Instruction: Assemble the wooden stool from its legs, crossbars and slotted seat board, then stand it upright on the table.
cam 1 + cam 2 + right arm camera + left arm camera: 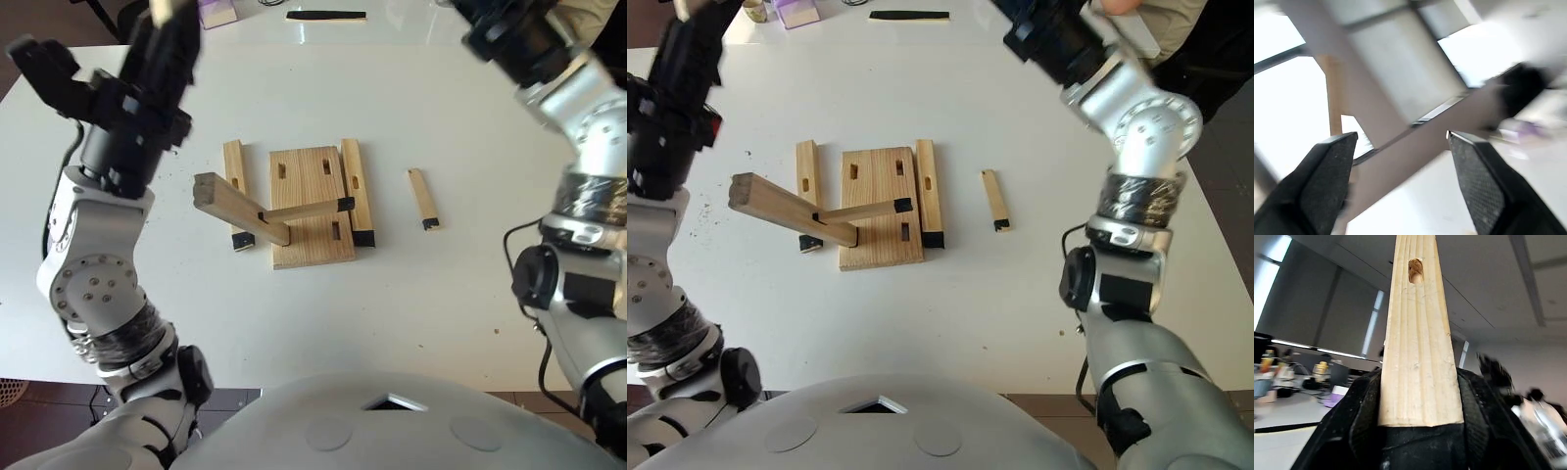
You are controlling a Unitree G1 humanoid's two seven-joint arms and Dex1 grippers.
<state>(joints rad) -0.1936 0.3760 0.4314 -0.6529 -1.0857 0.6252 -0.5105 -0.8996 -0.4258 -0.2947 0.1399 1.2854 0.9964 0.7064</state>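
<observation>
— Wooden seat board (313,245) lies flat; a leg stands upright in it, with a crossbar joined to the leg (235,204) above the board, with loose pieces (358,186) beside it
— Left wrist: the left gripper (1420,401) pinches a spare leg (1418,333), left of the board. Right wrist: the right gripper (1400,142) is spread, empty. Most joints look undone

No text, label, number or sign can be read. A small purple box (217,12) sits at the far edge of the tabletop (441,294), too small for any print on it to be made out.
</observation>
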